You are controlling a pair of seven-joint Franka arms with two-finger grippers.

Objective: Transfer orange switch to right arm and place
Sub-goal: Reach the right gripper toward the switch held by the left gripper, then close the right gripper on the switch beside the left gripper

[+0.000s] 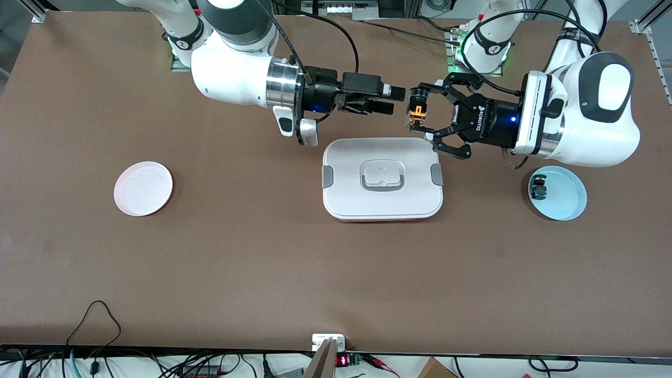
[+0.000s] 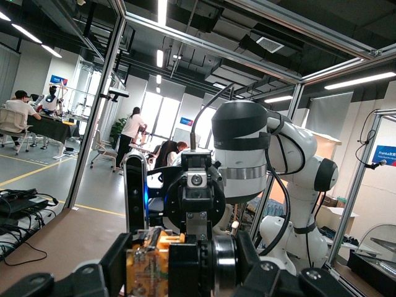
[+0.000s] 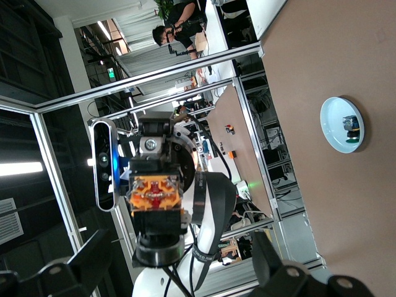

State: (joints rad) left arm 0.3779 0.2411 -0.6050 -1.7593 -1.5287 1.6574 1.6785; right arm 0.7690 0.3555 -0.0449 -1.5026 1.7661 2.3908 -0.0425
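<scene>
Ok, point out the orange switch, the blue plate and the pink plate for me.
orange switch point(image 1: 417, 112): front view, on its orange body, held in the left gripper.
blue plate point(image 1: 568, 195): front view, on a bare part of its inside.
pink plate point(image 1: 143, 188): front view, on its bare middle.

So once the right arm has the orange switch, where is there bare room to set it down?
The pink plate is bare, with open table between it and the white lidded box. The blue plate already holds another switch. It is crowded above the box, where the left gripper holds the orange switch facing the open right gripper.
</scene>
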